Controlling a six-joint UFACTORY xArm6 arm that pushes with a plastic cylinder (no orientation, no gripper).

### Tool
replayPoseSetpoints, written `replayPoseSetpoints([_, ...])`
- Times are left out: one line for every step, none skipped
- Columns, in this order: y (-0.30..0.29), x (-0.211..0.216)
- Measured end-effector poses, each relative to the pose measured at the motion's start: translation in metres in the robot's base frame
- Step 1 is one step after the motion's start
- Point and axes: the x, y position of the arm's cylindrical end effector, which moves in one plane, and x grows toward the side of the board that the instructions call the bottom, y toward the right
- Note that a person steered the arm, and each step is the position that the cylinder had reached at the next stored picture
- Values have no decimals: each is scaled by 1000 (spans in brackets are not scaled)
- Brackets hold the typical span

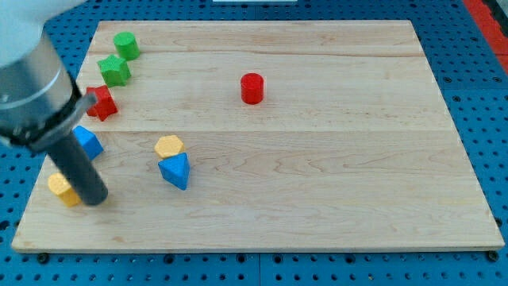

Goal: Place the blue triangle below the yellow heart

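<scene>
The blue triangle lies on the wooden board at the view's left of centre. A yellow block touches its upper edge. A second yellow block lies near the board's lower left corner; which of the two is the heart I cannot tell. My tip rests on the board right beside this second yellow block, on its right side, and well left of the blue triangle.
A blue block lies partly behind the rod. A red star, a green star and a green cylinder line the upper left. A red cylinder stands at upper centre.
</scene>
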Motion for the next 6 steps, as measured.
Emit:
replayPoseSetpoints([-15,18])
replayPoseSetpoints([-57,-4])
replayPoseSetpoints([-56,-12])
replayPoseSetpoints([-30,25])
replayPoseSetpoints([51,10])
replayPoseSetpoints([119,-3])
